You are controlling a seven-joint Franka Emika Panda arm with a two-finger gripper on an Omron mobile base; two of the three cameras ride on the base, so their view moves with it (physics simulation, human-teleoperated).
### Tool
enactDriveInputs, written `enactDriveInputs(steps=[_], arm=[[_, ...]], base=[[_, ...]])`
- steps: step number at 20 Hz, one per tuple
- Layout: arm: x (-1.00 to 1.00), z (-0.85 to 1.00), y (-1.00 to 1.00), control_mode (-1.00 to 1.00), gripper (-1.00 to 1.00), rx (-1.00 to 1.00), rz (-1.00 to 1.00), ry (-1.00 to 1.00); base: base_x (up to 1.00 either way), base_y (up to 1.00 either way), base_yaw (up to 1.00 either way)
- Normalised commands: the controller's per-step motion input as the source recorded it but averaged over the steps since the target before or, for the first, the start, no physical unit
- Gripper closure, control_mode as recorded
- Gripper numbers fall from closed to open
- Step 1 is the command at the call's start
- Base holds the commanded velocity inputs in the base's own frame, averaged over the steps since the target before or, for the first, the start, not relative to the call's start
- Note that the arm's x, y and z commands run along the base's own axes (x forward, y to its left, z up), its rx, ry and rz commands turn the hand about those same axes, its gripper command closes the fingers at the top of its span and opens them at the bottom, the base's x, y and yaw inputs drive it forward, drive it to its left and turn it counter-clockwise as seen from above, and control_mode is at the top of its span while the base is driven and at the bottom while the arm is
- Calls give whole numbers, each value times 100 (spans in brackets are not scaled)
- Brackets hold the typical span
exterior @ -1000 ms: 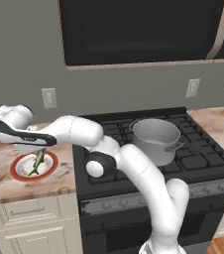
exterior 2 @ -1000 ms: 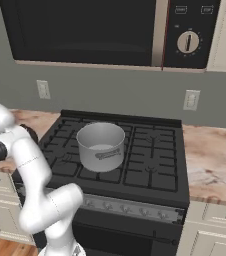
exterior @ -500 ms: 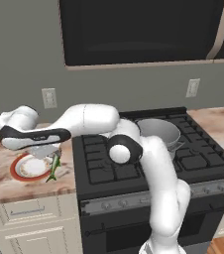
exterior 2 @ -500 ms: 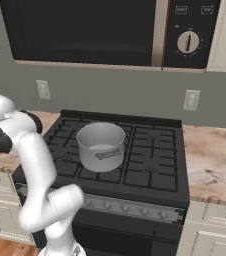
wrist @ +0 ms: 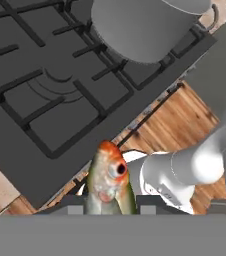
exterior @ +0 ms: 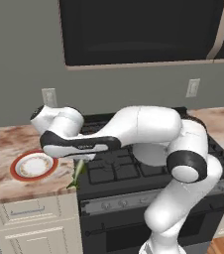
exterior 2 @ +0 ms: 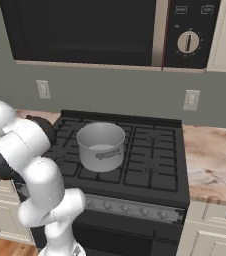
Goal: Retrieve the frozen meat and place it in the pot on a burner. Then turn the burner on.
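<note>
Clearly the frozen meat (wrist: 108,182) hangs pinched between the fingers of the gripper (wrist: 107,201), dangling at the front left corner of the stove (exterior: 114,171), well apart from the pot (exterior 2: 101,146). Held near its thicker head end, it could slip and drop before reaching the pot.

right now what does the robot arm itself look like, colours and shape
The arm is built from glossy white rounded segments, thick and tube-like, joined by dark grey to black bands at the joints, such as the elbow ring. The hand section is a black bar set against a white housing. The gripper has small dark grey finger tips. No cables are visible, but some printed markings are.
</note>
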Motion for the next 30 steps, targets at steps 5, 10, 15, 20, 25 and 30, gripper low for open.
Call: enactDriveInputs(steps=[5, 10, 15, 20, 25, 30], arm=[[-49, 35, -100, -100, 100, 22, 4, -23], [-22, 42, -100, -100, 100, 8, 3, -12], [-1, 64, -93, -100, 100, 18, 0, -5], [-15, 77, -74, -100, 100, 20, 0, -3], [-1, 41, -48, -100, 100, 14, -10, 0], [11, 2, -51, -100, 100, 18, -28, 6]], base=[[0, 0, 0], [0, 0, 0], [0, 0, 0], [0, 0, 0], [0, 0, 0], [0, 0, 0]])
